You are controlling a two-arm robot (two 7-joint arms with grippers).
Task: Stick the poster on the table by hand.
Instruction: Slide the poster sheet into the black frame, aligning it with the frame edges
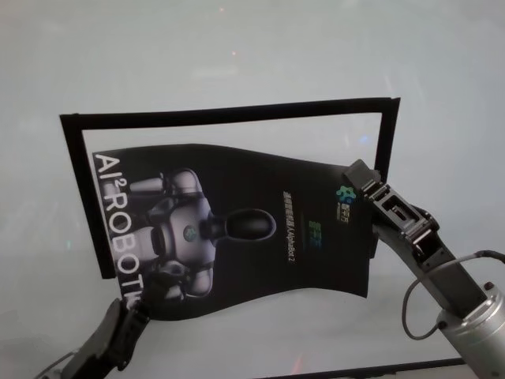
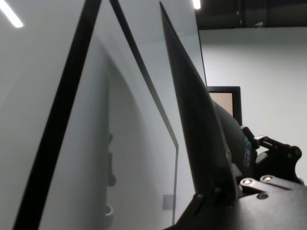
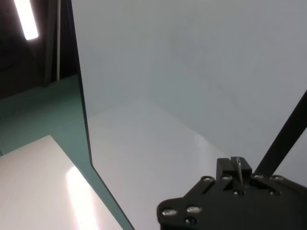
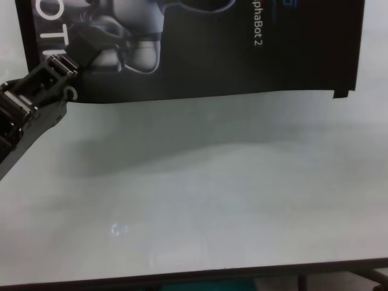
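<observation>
Now both the left gripper (image 1: 130,312) and right gripper (image 1: 359,178) clamp the poster (image 1: 252,229) above the table (image 1: 237,63).

You see the poster (image 1: 237,229), a glossy black sheet with a grey-white robot picture, "AlphaBot 2" text and vertical white letters, bowed above the white table (image 1: 237,63), its left near corner pinched by the left gripper (image 1: 130,312), its right edge by the right gripper (image 1: 359,178).
</observation>
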